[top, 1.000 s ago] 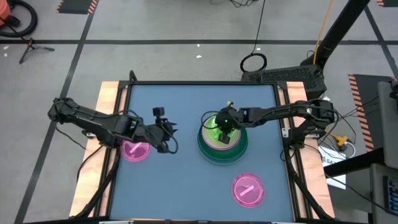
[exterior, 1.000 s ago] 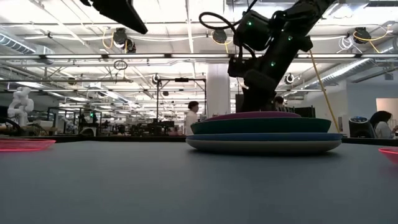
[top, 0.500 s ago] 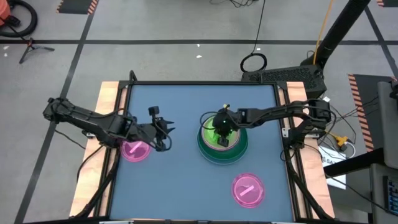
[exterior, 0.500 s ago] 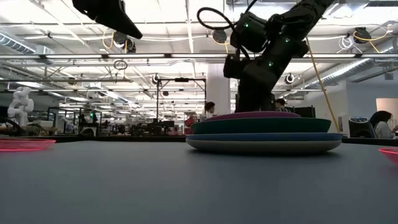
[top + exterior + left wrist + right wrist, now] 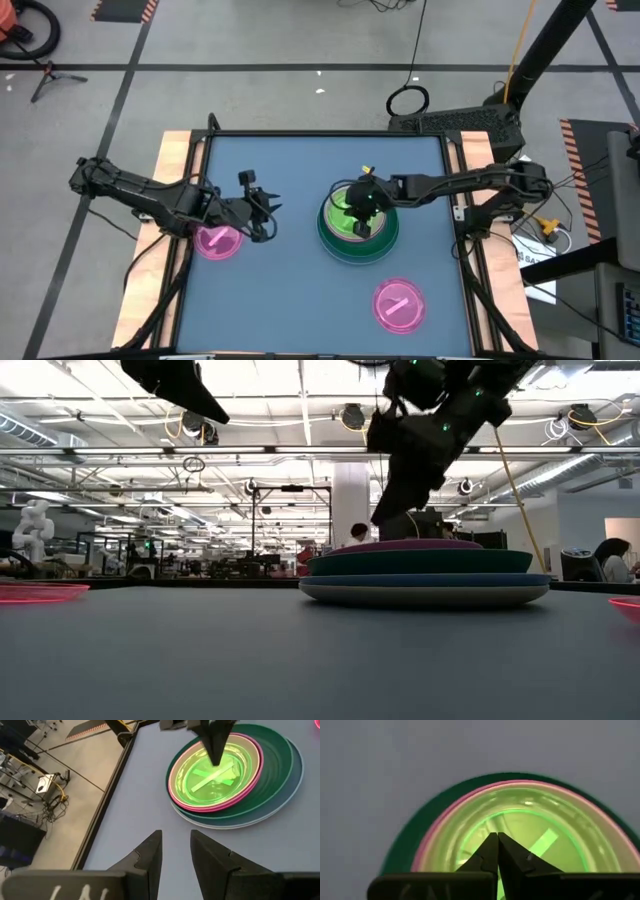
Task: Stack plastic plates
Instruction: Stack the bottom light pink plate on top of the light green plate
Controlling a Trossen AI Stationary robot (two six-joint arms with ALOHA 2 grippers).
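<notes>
Right pincer closed and empty above green plate topping stack. Left pincer slightly parted, empty, near pink plate on bench.

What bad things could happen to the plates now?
1. The right gripper, shut and empty, hangs just above the small green plate on the stack; dipping could nudge that plate off-centre.
2. The left gripper is open beside one pink plate near the table's edge; a clumsy grab might push it off.
</notes>
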